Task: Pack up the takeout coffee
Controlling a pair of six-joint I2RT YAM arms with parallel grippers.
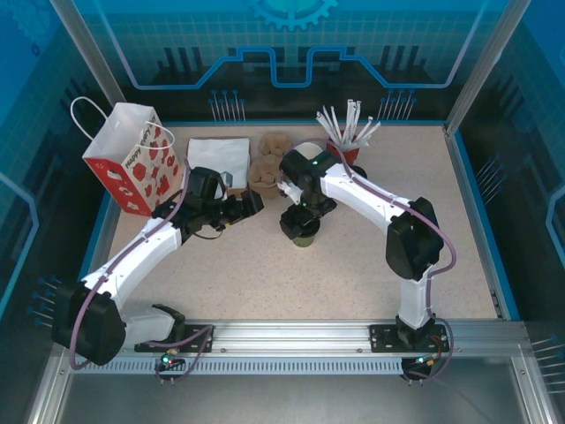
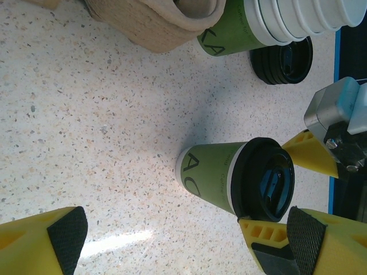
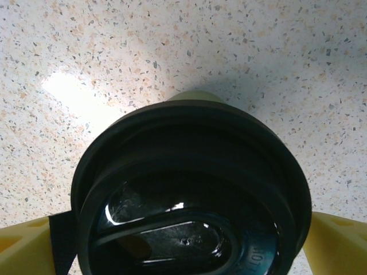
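Black lid [image 3: 189, 189] caps green cup [image 2: 209, 172] lettered "AC".

The top external camera sits high above and behind the 2 arm bases, tilted down and forward, far enough back to take in the whole bench [image 1: 353, 274]. The left wrist camera is low and close over the bench, looking out between the yellow fingers [image 2: 34, 240] of the left pincer [image 2: 186, 243] at the side of the takeout coffee [image 2: 212, 177]. The right wrist camera hangs very near, straight above the black lid [image 3: 189, 172], facing down, with the right pincer [image 3: 183, 246] at its bottom corners. All 3 views share that cup at the bench's middle.
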